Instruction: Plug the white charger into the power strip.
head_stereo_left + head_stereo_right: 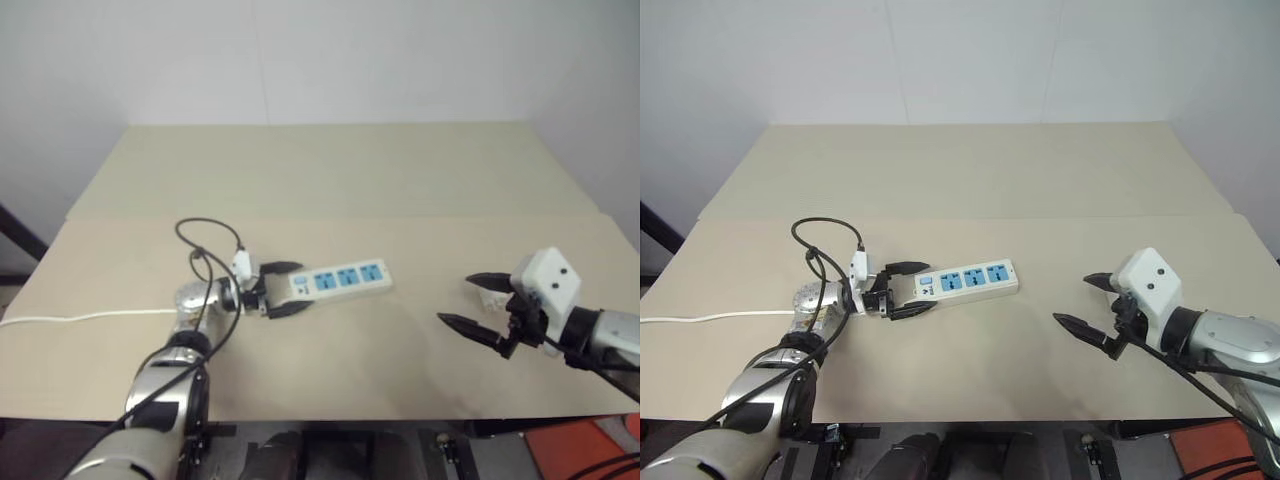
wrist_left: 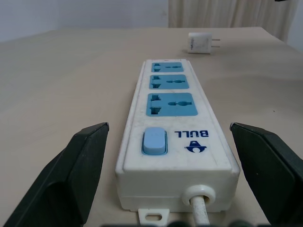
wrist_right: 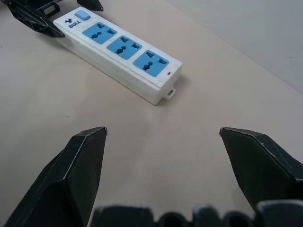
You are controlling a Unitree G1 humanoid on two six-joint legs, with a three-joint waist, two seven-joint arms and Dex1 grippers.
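Item: long white plastic power strip (image 1: 338, 280) with three blue sockets and a pale blue switch, lying flat on the beige desk (image 1: 330, 170), near centre; white cord (image 1: 80, 317) trailing off toward 9 o'clock.

Item: small white cube-shaped charger (image 2: 200, 42), prongs level, on the desk beyond the strip's far end, apart from it.

Left hand (image 1: 282, 290): fingers spread wide, straddling the switch end, gripping nothing.

Right hand (image 1: 477, 302): at 3 o'clock from the strip, well apart, fingers wide, empty.
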